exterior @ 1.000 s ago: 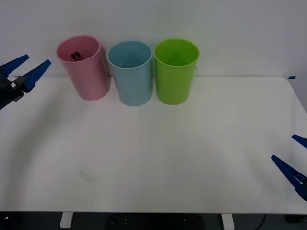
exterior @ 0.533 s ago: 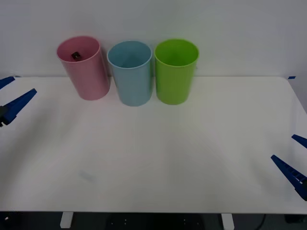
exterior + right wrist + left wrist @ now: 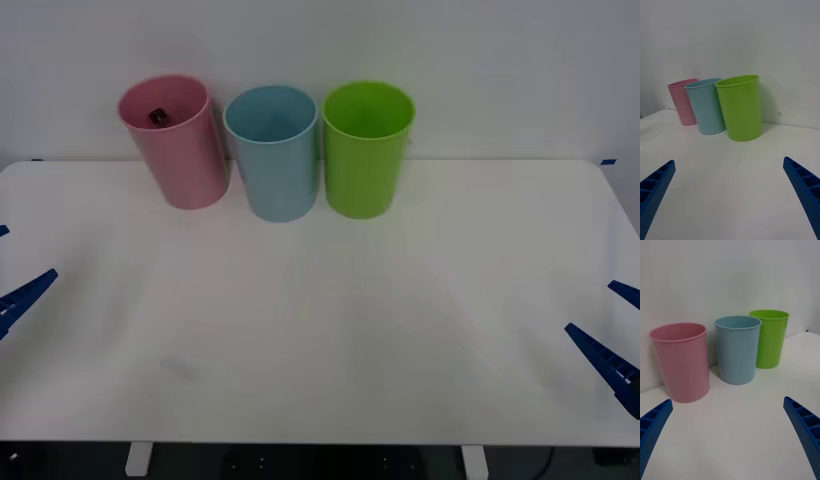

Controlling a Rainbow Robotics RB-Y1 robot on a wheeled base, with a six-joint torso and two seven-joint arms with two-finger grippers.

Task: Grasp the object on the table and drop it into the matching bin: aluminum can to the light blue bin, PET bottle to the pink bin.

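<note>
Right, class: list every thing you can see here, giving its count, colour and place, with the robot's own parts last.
Table: one, white, under everything.
Pink bin: one, pink, back left of the row.
Bottle: one, black cap showing, inside the pink bin.
Light blue bin: one, middle of the row.
Green bin: one, lime, right end of the row.
Left gripper: one, blue, open, at the table's left edge.
Right gripper: one, blue, open, at the right edge.

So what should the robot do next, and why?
Probably just finish pulling the left gripper back to the table's near left edge to rest, matching the right gripper at the near right edge. The bottle's black cap shows inside the pink bin, and both sets of fingers are open, holding nothing, so the sorting looks done.
</note>
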